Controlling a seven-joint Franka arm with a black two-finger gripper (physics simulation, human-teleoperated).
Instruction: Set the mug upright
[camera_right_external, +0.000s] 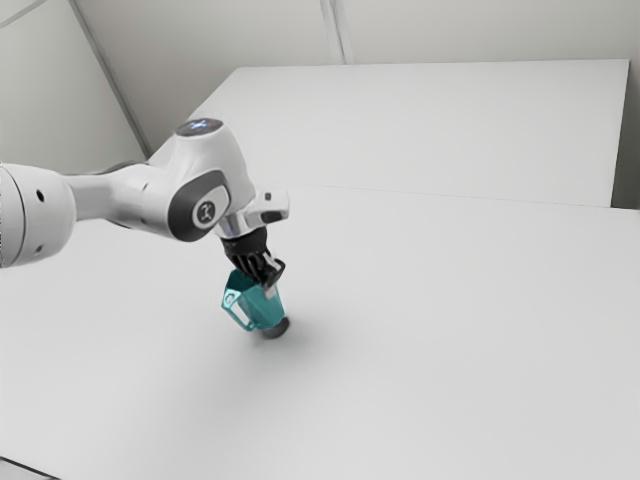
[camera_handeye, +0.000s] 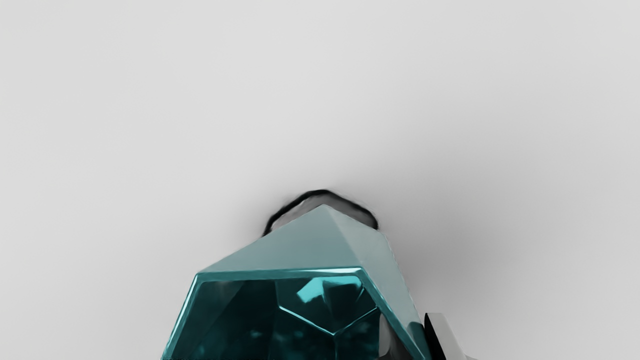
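Note:
The gripper (camera_right_external: 269, 284) is at the rim of the teal faceted mug (camera_right_external: 262, 309) in the exterior view. The mug leans, its opening toward the exterior view's upper left and its dark base toward the lower right; its handle faces the exterior view's left. Whether the base touches the table cannot be told. In the wrist view, the mug (camera_handeye: 300, 245) shows its open mouth and dark inside, with part of the dark base past its far edge. There the gripper (camera_handeye: 407, 340) pinches the mug's wall, one finger outside and the other within the mouth.
The white table (camera_right_external: 430, 330) spreads around the mug, with a soft shadow beside the base. A pale raised panel (camera_right_external: 430, 125) stands at the back. A dark edge crosses the exterior view's lower left corner.

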